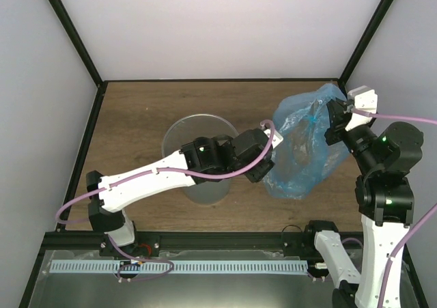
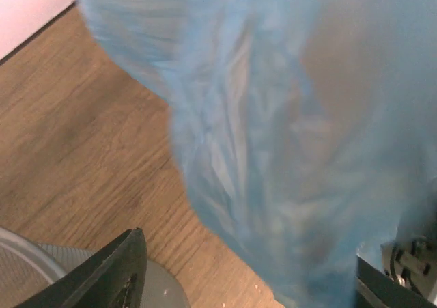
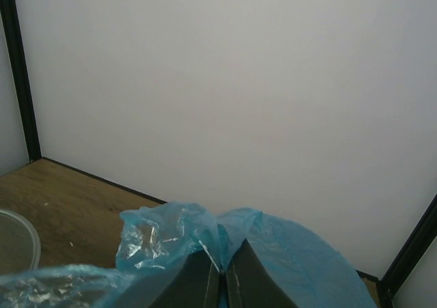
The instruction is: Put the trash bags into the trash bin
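Top view: the trash bag [image 1: 304, 151] hangs just right of the trash bin [image 1: 179, 137], pinched at its top by the right gripper [image 1: 333, 125]. The left gripper [image 1: 266, 164] is at its left side. Left wrist view: the fingers [image 2: 116, 274] are spread wide, with blurred blue film between them. Right wrist view: the jaws are closed on the film.

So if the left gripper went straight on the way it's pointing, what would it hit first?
The trash bag: it fills the view just ahead of the open left gripper. How near it is, I cannot tell.
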